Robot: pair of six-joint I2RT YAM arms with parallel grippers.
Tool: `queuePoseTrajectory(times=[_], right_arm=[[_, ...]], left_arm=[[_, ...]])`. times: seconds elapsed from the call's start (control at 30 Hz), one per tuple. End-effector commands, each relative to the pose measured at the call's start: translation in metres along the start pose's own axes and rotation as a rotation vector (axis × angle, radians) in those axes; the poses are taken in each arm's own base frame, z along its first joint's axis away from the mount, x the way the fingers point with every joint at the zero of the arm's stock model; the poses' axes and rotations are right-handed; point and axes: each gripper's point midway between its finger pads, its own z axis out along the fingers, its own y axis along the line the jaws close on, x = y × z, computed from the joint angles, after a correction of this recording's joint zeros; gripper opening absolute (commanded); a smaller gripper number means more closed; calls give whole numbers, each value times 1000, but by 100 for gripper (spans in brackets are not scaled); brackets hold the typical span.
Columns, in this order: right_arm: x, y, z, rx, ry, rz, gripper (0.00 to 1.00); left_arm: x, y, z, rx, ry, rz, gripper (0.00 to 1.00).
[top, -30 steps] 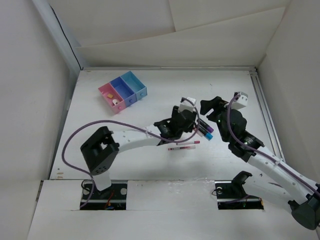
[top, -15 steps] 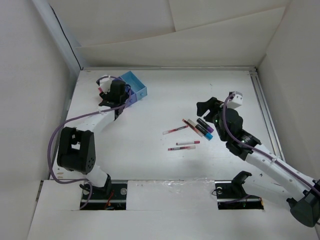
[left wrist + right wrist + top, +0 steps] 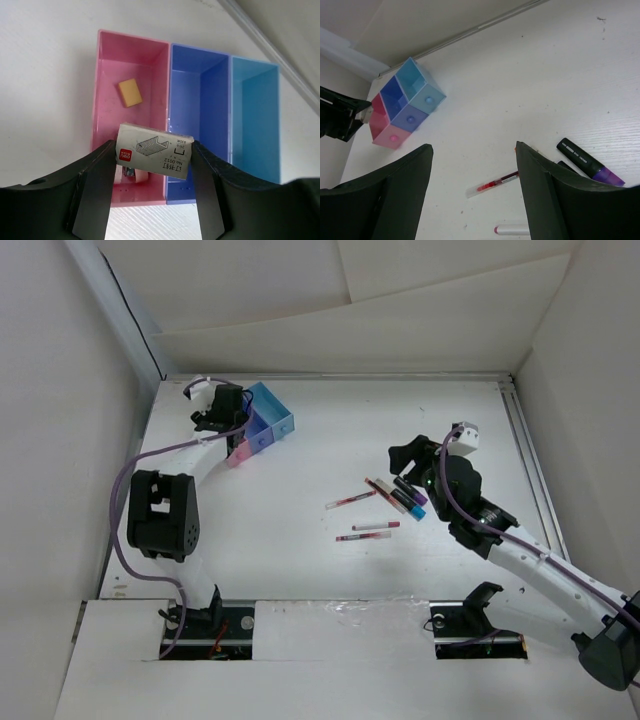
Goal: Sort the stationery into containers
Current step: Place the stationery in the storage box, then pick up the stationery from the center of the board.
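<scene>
My left gripper (image 3: 154, 167) is shut on a small white staple box (image 3: 155, 151) and holds it above the near end of the pink bin (image 3: 107, 75). A beige eraser (image 3: 129, 93) lies in that bin, and a white item (image 3: 131, 173) is partly hidden under the box. The medium blue bin (image 3: 200, 100) and light blue bin (image 3: 255, 115) show nothing inside. In the top view the left gripper (image 3: 222, 412) covers much of the pink bin. My right gripper (image 3: 405, 462) is open and empty above the pens (image 3: 350, 499) and markers (image 3: 412, 498).
In the right wrist view a red pen (image 3: 492, 184), a pink-capped white pen (image 3: 512, 230) and a purple-ended marker (image 3: 587, 162) lie by the open right gripper (image 3: 474, 165). The bins (image 3: 402, 107) stand at the far left near the wall. Walls enclose the table.
My left arm swung from the pens at the table's middle to the bins at the far left, carrying the box. The right gripper shifted slightly left.
</scene>
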Motion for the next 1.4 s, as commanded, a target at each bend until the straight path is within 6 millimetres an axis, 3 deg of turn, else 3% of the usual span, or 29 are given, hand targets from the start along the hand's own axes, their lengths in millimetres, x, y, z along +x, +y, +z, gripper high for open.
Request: queuePoseTrajectory(times=[0.0,0.27,0.43,0.63,0.87,0.93,0.97,1.0,1.03,1.07,1.1,1.13,1.17,1.23,1.27,1.3,1.37], right_arm=[[-20,10,-4,-37,-50,30,73],[-20,10,-4,-37,-50,30,73],[-20,10,-4,-37,-50,30,73],[-20,10,-4,-37,-50,30,73],[-21,8,-3,-29,-56,21,73],[-21,8,-3,-29,-56,21,73],[-22,7,-3,-20,-62,22,71],[-22,7,-3,-20,-62,22,69],[-26,6,-5,-13,-77,26,66],[-24,1,-4,3,-79,23,62],[-27,2,-6,-3,-88,28,51],[-32,0,-8,9,-106,34,46],[-29,-5,-7,26,-107,29,42],[-34,-7,-9,39,-126,44,38],[-34,-10,-11,45,-132,45,38],[-35,-12,-11,54,-139,45,38],[-37,-13,-10,63,-146,55,38]], left_arm=[[-12,6,5,-55,-21,27,27],[-4,17,8,-96,-11,41,30],[-4,20,6,-99,-21,38,50],[-20,12,-5,-57,-52,4,62],[-39,-16,-41,52,-104,-15,61],[-35,-26,-54,125,-81,-11,54],[-37,-41,-62,199,-99,-1,38],[-22,-46,-68,243,-75,27,31],[-12,-61,-79,314,-55,50,27],[11,-82,-98,391,-26,98,24],[19,-98,-112,450,-23,122,21],[40,-109,-123,508,10,187,21],[77,-124,-143,572,58,254,20],[113,-141,-164,644,100,307,20],[143,-144,-168,670,153,364,20],[168,-153,-189,718,184,402,20],[187,-168,-206,757,197,426,22]])
